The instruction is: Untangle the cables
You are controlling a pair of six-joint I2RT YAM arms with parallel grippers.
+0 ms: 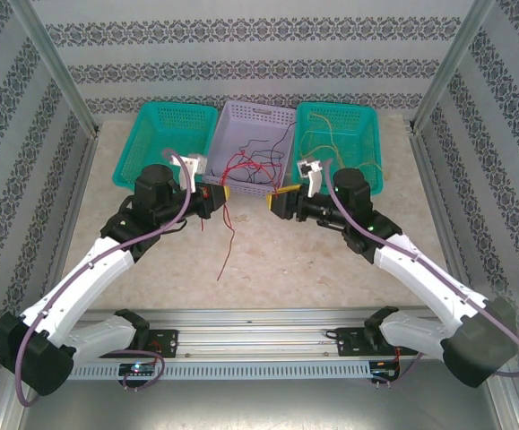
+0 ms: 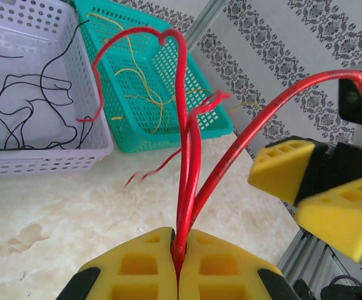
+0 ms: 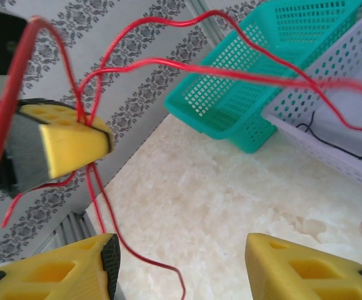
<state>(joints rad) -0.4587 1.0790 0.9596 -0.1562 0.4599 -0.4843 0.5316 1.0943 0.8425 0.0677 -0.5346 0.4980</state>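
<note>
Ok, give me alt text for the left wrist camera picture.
The left gripper is shut on a bundle of red cables. Behind, a lavender basket holds black cables and a teal basket holds yellow cables.

Glossy red cables (image 2: 181, 112), perforated plastic baskets (image 1: 151, 134), smooth marbled table (image 1: 286, 260)

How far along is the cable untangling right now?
Yellow cables already lie in the right teal basket. The left gripper is shut on several red cables, the right gripper open beside them. Black cables lie in the lavender basket.
</note>
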